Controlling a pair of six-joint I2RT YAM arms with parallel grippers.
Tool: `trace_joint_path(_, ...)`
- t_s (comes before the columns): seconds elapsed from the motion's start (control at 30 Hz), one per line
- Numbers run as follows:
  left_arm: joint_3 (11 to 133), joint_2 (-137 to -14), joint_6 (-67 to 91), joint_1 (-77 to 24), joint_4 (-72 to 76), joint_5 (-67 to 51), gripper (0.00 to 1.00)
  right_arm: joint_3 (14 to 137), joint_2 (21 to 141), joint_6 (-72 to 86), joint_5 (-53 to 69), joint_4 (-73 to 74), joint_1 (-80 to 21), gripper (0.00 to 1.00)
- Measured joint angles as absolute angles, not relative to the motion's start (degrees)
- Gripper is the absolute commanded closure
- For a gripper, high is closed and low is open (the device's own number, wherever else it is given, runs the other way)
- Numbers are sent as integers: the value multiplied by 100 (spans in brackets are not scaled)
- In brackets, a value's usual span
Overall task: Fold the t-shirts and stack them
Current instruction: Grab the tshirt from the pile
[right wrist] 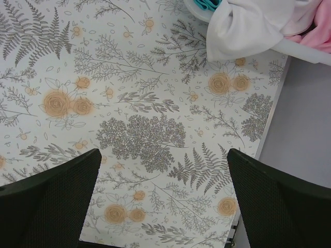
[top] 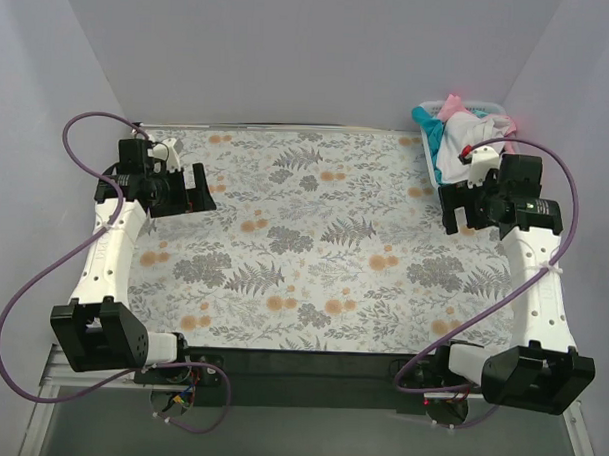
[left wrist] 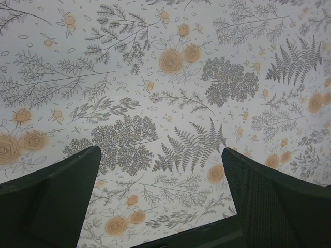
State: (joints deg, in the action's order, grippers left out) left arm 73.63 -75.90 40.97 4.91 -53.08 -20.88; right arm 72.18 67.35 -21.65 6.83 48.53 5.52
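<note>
Pre-pick: left gripper [left wrist: 160, 204] and right gripper [right wrist: 163, 204] both wide open, empty, over the printed sheet [top: 304, 238]; t-shirts [top: 456, 143] bunched in the basket [right wrist: 302, 50] far right, so I reckon next is the right arm reaching in to pull one out.

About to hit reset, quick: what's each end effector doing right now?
Left end effector: open, holding nothing.
Right end effector: open, holding nothing.

Heaped t-shirts [top: 452, 151] partly behind the right arm [top: 531, 261]
</note>
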Motion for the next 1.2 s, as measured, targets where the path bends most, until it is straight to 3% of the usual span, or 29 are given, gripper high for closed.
trace_joint_path(0.27, 7354, -7367, 4226, 491, -5024, -1566, 2, 7950, 7730, -2193, 725, 4875, 550, 2)
trace_joint_path(0.7, 7369, -7142, 3938, 491, -4954, -1046, 2, 11552, 11227, -2137, 764, 4635, 812, 2)
trace_joint_path(0.93, 7605, -7323, 3682, 491, -5380, -1009, 2, 12562, 12593, -2141, 692, 4296, 891, 4)
trace_joint_path(1.03, 7605, -7369, 3612, 491, -5513, -1007, 2, 12580, 12892, -2154, 576, 4086, 888, 19)
trace_joint_path(1.07, 7605, -7382, 3592, 491, -5555, -1007, 2, 12580, 12962, -2154, 545, 4016, 888, 31)
trace_joint_path(1.13, 7605, -7393, 3570, 491, -5612, -1009, 2, 12580, 13076, -2176, 478, 3874, 888, 44)
trace_joint_path(1.2, 7605, -7393, 3555, 491, -5655, -1009, 2, 12580, 13128, -2165, 414, 3780, 888, 64)
